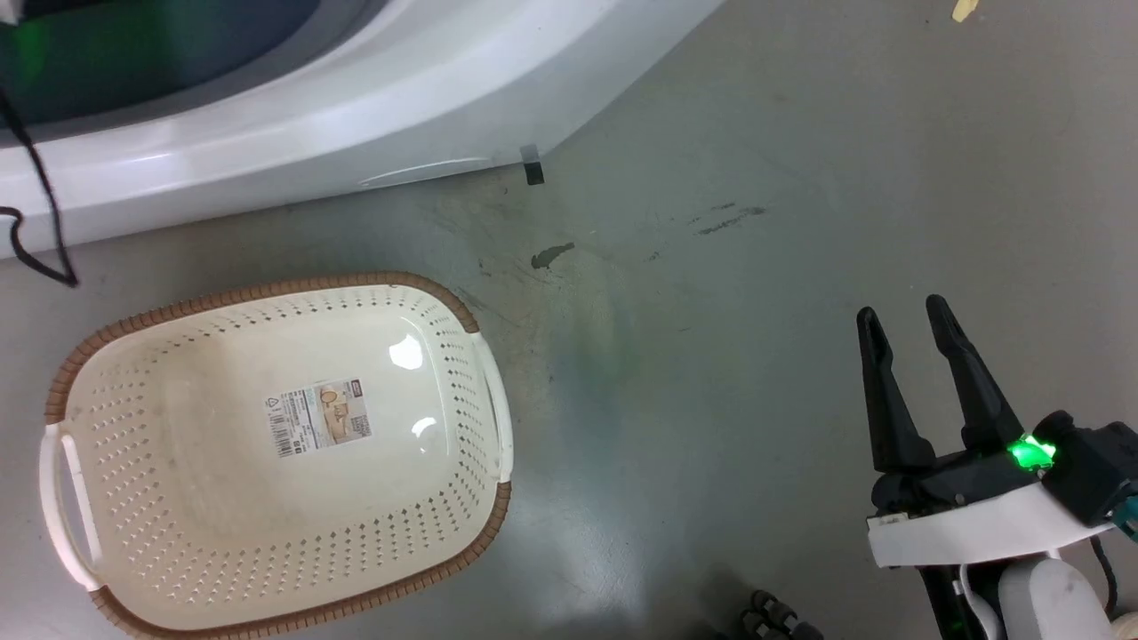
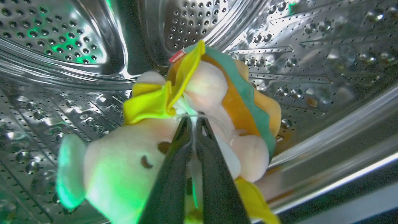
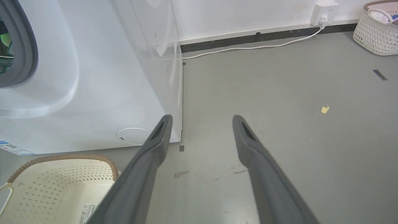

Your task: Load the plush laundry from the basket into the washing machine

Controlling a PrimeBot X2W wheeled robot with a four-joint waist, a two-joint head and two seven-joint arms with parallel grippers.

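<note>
Hanging at the tips of the left gripper point(image 2: 194, 119), the plush hamburger toy point(image 2: 217, 102) is held inside the steel drum point(image 2: 311, 46) of the washing machine point(image 1: 356, 116). It lies directly ahead of the fingers point(image 2: 168, 174), which are pinched almost together on a thin pale strand at its middle. Its long axis is seen running diagonally across the left wrist view, with the pinkish head and dark eye low left and the orange bun with its green layer upper right. Contact with the drum wall cannot be told. A release is judged enough for the drop. The right gripper point(image 1: 902, 311) is spread empty over the grey floor point(image 1: 756, 356), beside the basket point(image 1: 267, 289).
</note>
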